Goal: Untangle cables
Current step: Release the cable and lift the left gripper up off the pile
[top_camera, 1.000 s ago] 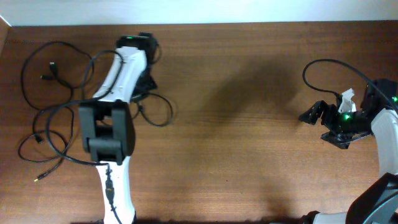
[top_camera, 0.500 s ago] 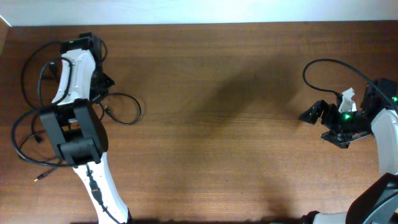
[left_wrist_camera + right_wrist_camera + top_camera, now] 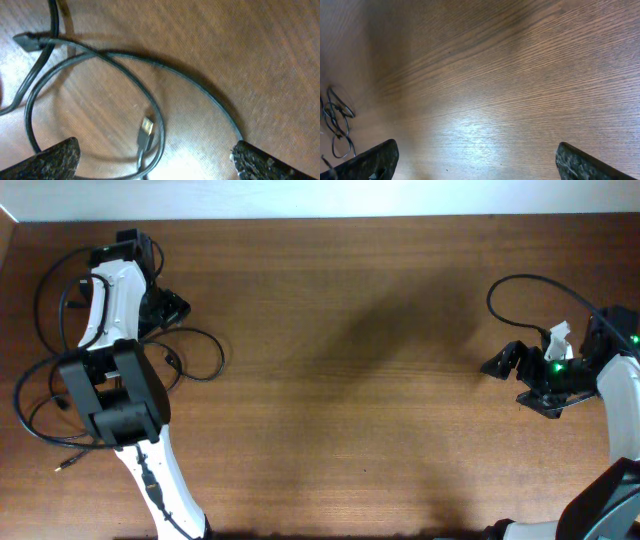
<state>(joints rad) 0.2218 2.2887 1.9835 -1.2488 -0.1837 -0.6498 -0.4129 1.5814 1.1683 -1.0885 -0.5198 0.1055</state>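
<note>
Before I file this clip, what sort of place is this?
Probably a robotics lab bench rather than a home: a bare wooden table, a robot's left arm and right arm at either end, and loose black cables lying in loops.

The left arm (image 3: 105, 300) swung toward the far-left corner of the table (image 3: 400, 380), dragging the cable loop (image 3: 160, 65) leftward with it. The left gripper (image 3: 160, 159), shut a second earlier, opened wide above that loop.
</note>
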